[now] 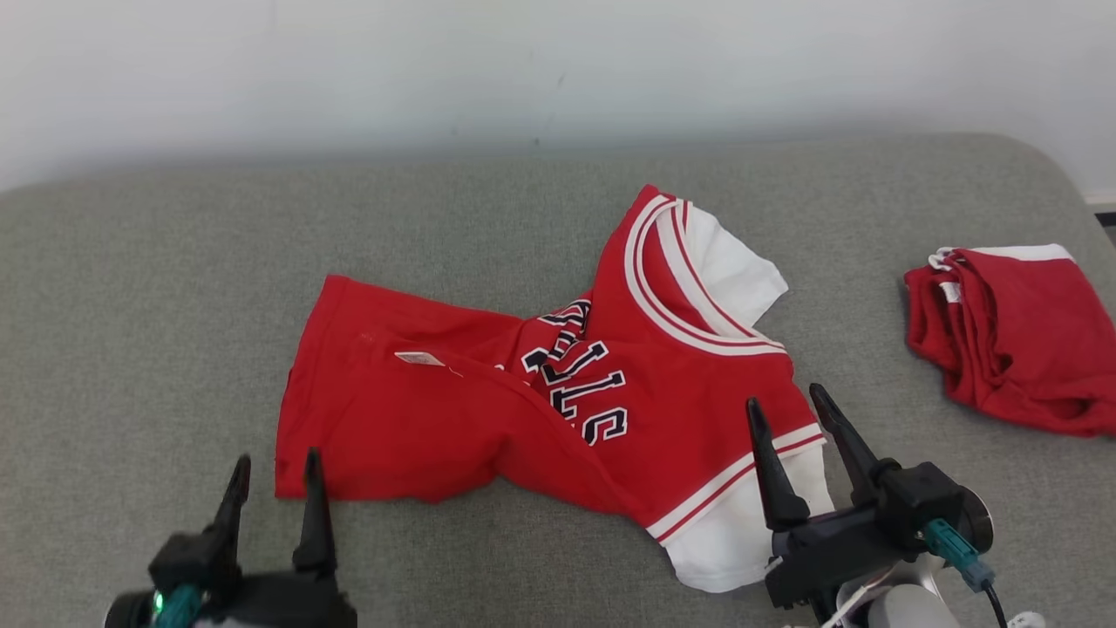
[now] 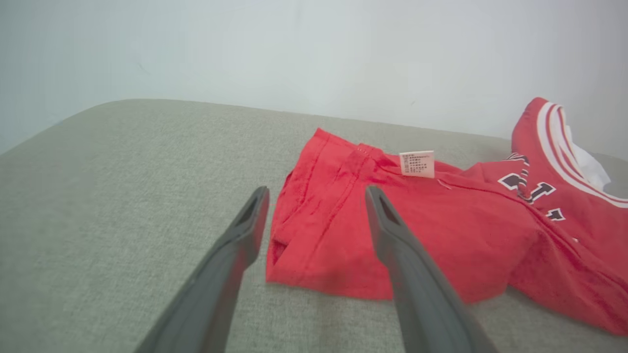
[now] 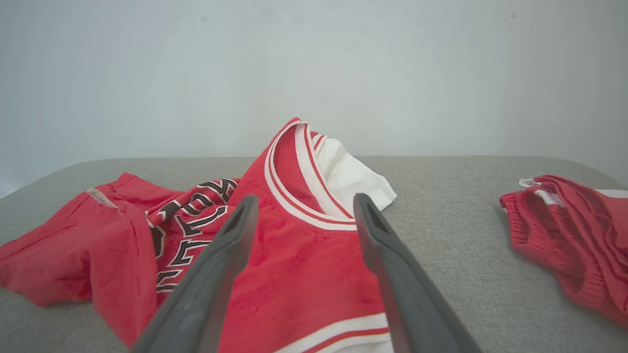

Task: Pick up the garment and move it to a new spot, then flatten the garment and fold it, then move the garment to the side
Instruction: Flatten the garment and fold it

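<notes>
The garment (image 1: 540, 392) is a red jersey with white sleeves, striped trim and dark letters, lying crumpled and twisted in the middle of the grey surface. Its neck opening stands up at the far side. My right gripper (image 1: 789, 399) is open over the near white sleeve, nothing between its fingers; in the right wrist view my right gripper (image 3: 304, 201) frames the garment (image 3: 304, 264) at the collar. My left gripper (image 1: 275, 458) is open just in front of the hem's near left corner. In the left wrist view my left gripper (image 2: 316, 193) points at the garment (image 2: 441, 235) and its care label (image 2: 417, 163).
A second red garment (image 1: 1016, 340) lies bunched at the right edge of the grey padded surface (image 1: 174, 288), also seen as the red bundle (image 3: 569, 235) in the right wrist view. A pale wall (image 1: 523, 70) runs behind. Bare surface stretches to the left.
</notes>
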You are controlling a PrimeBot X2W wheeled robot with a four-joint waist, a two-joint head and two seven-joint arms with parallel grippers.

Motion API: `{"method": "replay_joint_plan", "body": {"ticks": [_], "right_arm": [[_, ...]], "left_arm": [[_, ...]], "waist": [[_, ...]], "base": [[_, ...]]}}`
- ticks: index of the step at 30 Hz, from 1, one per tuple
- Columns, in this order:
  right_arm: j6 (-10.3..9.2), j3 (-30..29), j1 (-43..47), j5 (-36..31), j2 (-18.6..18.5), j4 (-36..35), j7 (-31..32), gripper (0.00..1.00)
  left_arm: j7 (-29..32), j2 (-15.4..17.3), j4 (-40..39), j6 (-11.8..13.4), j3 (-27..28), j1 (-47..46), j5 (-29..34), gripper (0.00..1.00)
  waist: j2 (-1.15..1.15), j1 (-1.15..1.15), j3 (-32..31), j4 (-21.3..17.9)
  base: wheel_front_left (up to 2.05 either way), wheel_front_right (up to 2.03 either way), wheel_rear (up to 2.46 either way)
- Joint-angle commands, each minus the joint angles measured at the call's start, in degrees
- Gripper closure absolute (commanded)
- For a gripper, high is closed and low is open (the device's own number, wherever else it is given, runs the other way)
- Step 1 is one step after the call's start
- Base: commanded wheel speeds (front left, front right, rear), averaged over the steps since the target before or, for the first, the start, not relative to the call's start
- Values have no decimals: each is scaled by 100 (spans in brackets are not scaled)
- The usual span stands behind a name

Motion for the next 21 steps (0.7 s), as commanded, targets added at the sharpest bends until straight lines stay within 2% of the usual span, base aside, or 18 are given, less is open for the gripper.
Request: {"method": "replay_joint_plan", "body": {"ticks": [1, 6, 9, 12, 16, 21], "right_arm": [[-16, 22, -88, -38, 46, -40, 2, 0], [-16, 90, -222, -89, 105, -84, 3, 0], [-16, 130, -360, -112, 127, -91, 1, 0], [-16, 148, -409, -115, 138, -90, 2, 0], [-16, 200, -461, -111, 160, -69, 2, 0], [-16, 199, -476, -96, 184, -32, 2, 0]], "left_arm": [[-17, -5, 67, -39, -28, -221, 112, 0], [-17, -6, 557, -216, -223, -1117, 273, 0], [-17, 53, 1393, -277, -365, -1967, 203, 0], [-17, 143, 1881, -313, -471, -2526, 172, 0], [-17, 227, 2362, -315, -637, -3002, 91, 0], [-17, 298, 2557, -319, -990, -3187, -131, 0]], "waist": [[0, 0, 190, 51], [0, 0, 646, 82], [0, 0, 964, 68], [0, 0, 1117, 39], [0, 0, 1219, -18], [0, 0, 1240, -26]], "base": [[0, 0, 0], [0, 0, 0], [0, 0, 0], [0, 0, 0], [0, 0, 0], [0, 0, 0]]}}
